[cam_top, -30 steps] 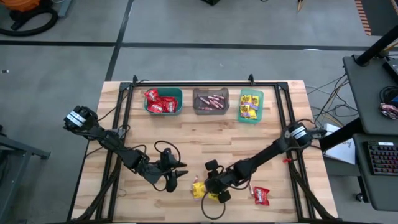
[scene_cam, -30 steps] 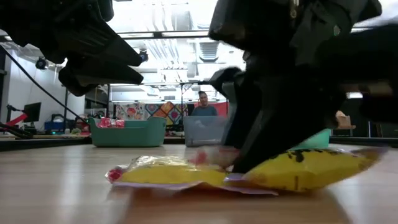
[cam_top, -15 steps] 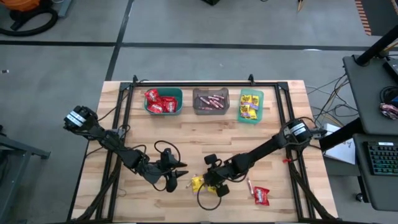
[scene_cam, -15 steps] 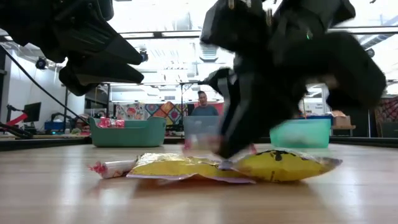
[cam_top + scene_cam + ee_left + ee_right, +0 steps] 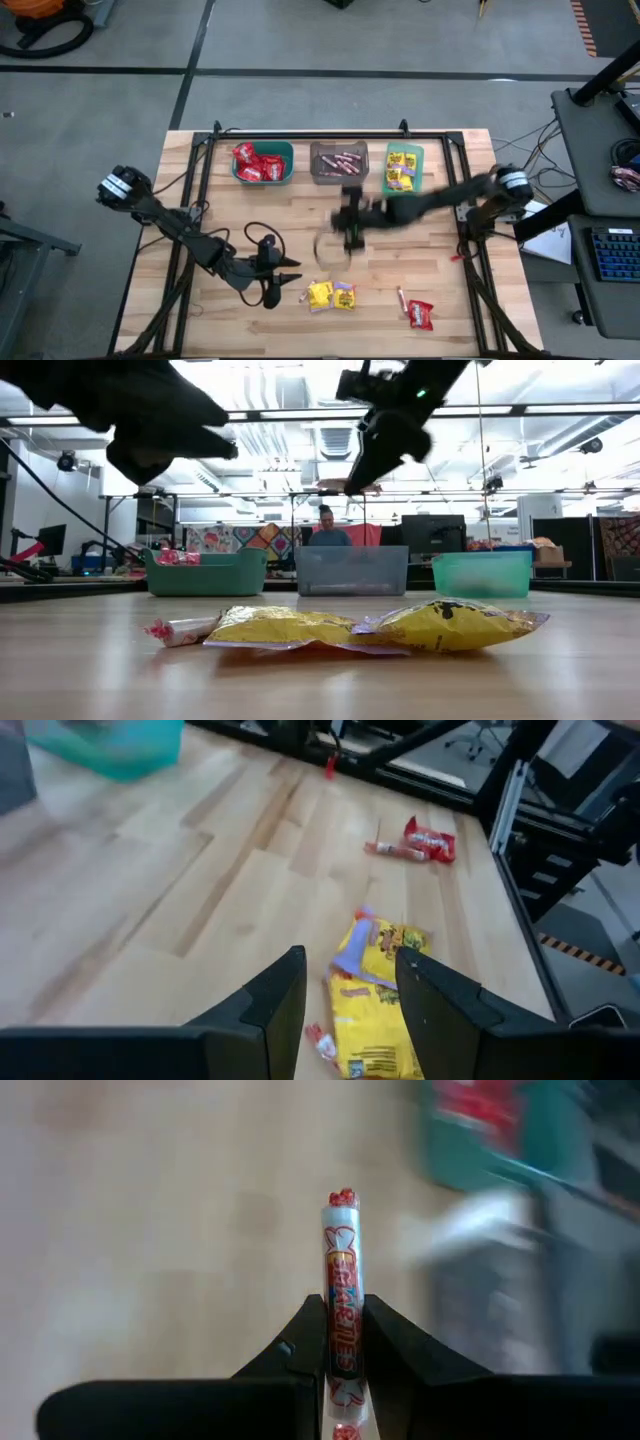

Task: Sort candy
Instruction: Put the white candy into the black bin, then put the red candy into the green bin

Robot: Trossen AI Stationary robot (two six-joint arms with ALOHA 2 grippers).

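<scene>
While the right arm hangs over the middle of the table, this is what I see:

Right gripper [image 5: 343, 1342]: up in the air above the wood, near the three bins. Its two dark fingers are pinched tight on a thin pinkish stick [image 5: 342, 1325] of candy. The stick stands up between the fingers with a little red twist on its end.

Left gripper [image 5: 348, 982]: up in the air over the near left part of the table [image 5: 300, 225]. Its fingers stand a bit apart and hold nothing. It points at the yellow packets.

Yellow packets [image 5: 331, 295]: two of them lie flat on the near side of the table, touching each other. A small candy stick [image 5: 178, 629] with a red twisted end lies right by their left side.

Red packet [image 5: 421, 314]: it lies near the near right corner, with another small stick [image 5: 402, 298] just beside it.

Teal bin [image 5: 263, 162]: far left of the three, with red packets inside.

Grey bin [image 5: 338, 163]: in the middle, with pinkish sticks inside.

Green bin [image 5: 403, 170]: far right of the three, with yellow packets inside.

Person [image 5: 327, 530]: far off in the room, behind the bins.
</scene>
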